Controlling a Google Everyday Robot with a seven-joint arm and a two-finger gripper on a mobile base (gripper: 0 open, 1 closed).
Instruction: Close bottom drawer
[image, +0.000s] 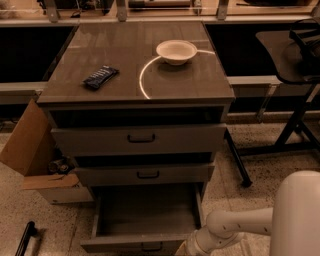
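The bottom drawer (146, 212) stands open, rigid and probably easy-sliding, best pushed square on its front panel; the tool (187, 248), state impossible to tell, sits at its near right corner.

Looking at a grey cabinet top (175, 85) bearing three things. Carrying a white bowl (176, 51) near the back edge, right of the middle. Holding a dark flat packet (100, 77) near the left edge, lying at an angle, well apart from the bowl. Showing a thin pale arc (141, 80) curving from beside the bowl toward the front edge. Resting on speckled floor (260, 175), with an open cardboard box (30, 150) standing just beside the left side. Hanging low over that floor off the front right corner: the gripper (183, 248).
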